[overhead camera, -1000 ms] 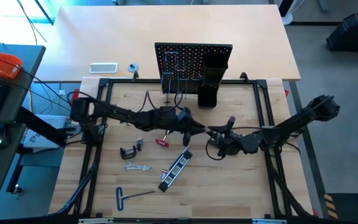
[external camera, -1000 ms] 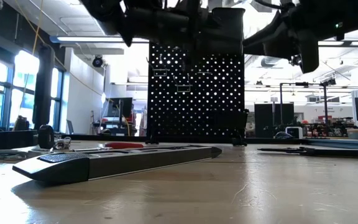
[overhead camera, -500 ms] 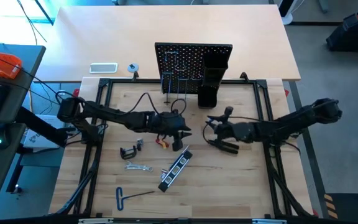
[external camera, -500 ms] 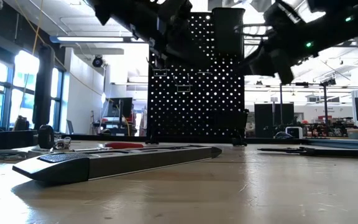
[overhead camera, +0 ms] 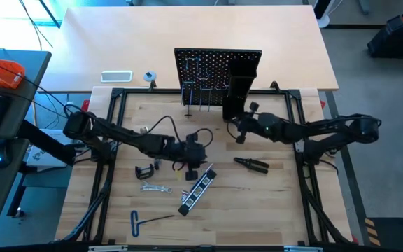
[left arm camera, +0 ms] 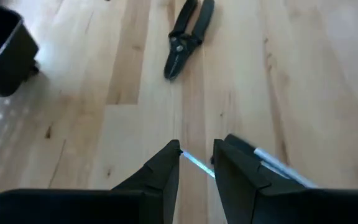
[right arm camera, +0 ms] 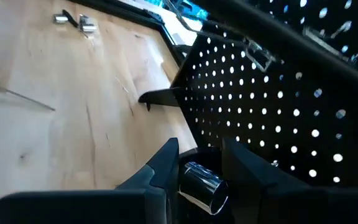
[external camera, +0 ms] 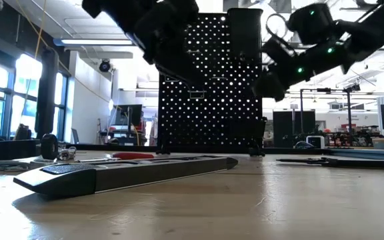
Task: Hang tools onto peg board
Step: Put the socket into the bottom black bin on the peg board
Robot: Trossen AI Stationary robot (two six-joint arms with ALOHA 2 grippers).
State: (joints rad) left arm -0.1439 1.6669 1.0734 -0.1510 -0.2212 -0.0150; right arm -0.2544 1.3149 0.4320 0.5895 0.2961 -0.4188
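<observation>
My left claw [left arm camera: 196, 149] hangs low over the table [overhead camera: 271, 203], near the middle. Its two fingers are a little apart and I see nothing held in them. A thin silver rod [left arm camera: 194, 163] shows in the gap. I cannot tell if it touches them.

The long bar [overhead camera: 198, 187] lies just beside this claw. The clamp [overhead camera: 144, 171] and the wrench [overhead camera: 156, 187] lie a bit further off, and the blue key [overhead camera: 145, 219] is by the near edge. The red screwdriver [external camera: 135, 155] lies flat on the wood.

My right claw [overhead camera: 240, 131] is up close to the peg board [overhead camera: 205, 66], just in front of its tall black box [overhead camera: 238, 87]. A shiny round silver piece [right arm camera: 199, 180] shows at its tip. This claw is gripping it. The pliers [overhead camera: 252, 164] lie on the table near it.
</observation>
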